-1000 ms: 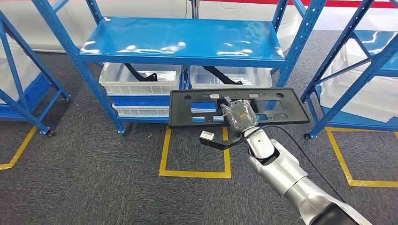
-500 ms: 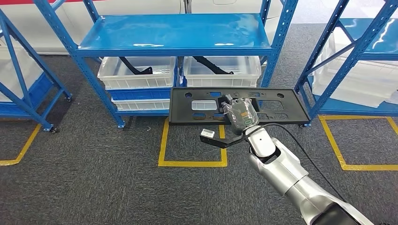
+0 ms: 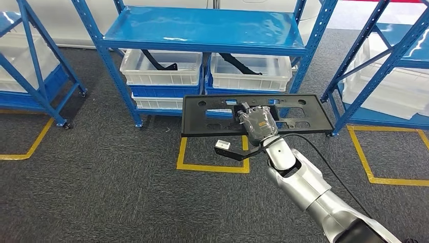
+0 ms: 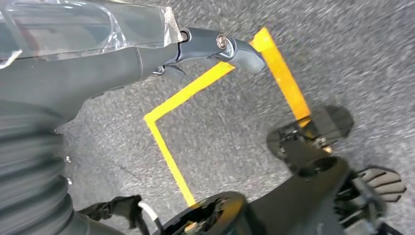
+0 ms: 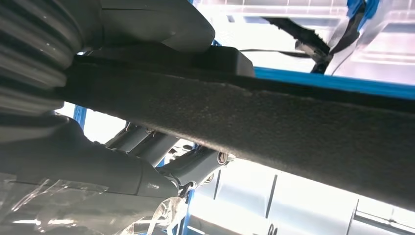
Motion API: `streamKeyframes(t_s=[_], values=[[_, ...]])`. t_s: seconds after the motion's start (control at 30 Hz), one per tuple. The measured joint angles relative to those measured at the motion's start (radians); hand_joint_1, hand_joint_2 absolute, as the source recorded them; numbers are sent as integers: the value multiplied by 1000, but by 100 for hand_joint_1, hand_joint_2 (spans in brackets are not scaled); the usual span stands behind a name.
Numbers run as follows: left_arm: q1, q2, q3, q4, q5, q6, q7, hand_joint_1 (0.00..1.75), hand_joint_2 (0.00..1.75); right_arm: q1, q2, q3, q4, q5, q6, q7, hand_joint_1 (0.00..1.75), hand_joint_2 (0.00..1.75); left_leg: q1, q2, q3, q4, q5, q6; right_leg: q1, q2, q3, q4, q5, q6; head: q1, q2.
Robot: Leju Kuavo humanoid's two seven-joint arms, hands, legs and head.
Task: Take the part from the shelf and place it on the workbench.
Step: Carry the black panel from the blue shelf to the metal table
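The right arm (image 3: 308,190) is extended from the lower right of the head view toward the centre, and the right hand (image 3: 259,123) is clamped on the long black plastic panel (image 3: 255,115), which is held level above the grey carpet in front of the blue shelf unit (image 3: 202,30). In the right wrist view the panel's edge (image 5: 274,117) is pinched between the thick thumb (image 5: 147,22) and the darker fingers (image 5: 161,161); the fingertips are hidden behind the panel. The left hand (image 4: 98,63) is seen in the left wrist view hanging over the carpet and a yellow floor marking (image 4: 195,93), its fingers (image 4: 230,46) apart and holding nothing. On the lower shelf, two clear plastic bins (image 3: 162,68) each hold a dark curved part (image 3: 154,59), partly cut off by the shelf above.
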Motion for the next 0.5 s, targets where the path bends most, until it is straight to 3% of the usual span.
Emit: streamKeyframes(t_s=[0.03,0.07,0.13,0.2,0.23,0.3,0.33,0.4,0.47,0.5], values=[[2,0,0,0,-2,0,0,0,175,4,-1,0,0,0,1,1,175,175,-1,-6,-6,0,5,-1,0,1,-1,19,-4,-1,0,0],[4,0,0,0,-4,0,0,0,175,7,-2,0,0,0,2,1,175,175,-2,-13,-11,1,10,-2,0,3,19,-7,11,-4,0,0],[4,0,0,0,-9,0,0,0,175,8,-2,-1,-2,0,3,2,175,175,-2,-27,-17,1,18,-7,1,31,114,-156,65,-15,0,0],[1,0,0,0,-13,0,0,0,175,6,-2,-3,-4,0,3,3,175,175,-5,-39,-23,2,25,-15,2,64,192,-286,95,-27,0,0],[0,0,0,0,-14,0,0,0,175,5,-2,-5,-4,0,3,4,175,175,-5,-46,-26,1,28,-20,3,72,207,-313,96,-31,0,0],[1,2,0,0,-14,0,1,0,175,5,-2,-8,-6,0,5,4,175,175,-4,-59,-32,-1,35,-33,4,55,208,-321,100,-38,0,0],[2,3,0,0,-14,0,1,0,175,4,-2,-9,-7,0,5,5,175,175,-4,-55,-38,6,31,-38,2,44,208,-325,105,-44,0,0],[3,5,0,0,-14,-1,1,0,175,3,-2,-10,-9,0,6,5,175,175,-1,-26,-76,81,-16,-49,-3,23,205,-331,114,-53,0,0],[-1,4,0,0,-14,-1,2,0,175,3,-2,-10,-11,0,6,6,175,175,4,1,-148,239,-95,-61,-1,1,198,-331,118,-57,0,0],[-4,4,0,0,-15,-1,2,0,175,5,-3,-10,-11,0,6,7,175,175,5,5,-176,305,-120,-66,0,-12,195,-331,119,-58,0,0]])
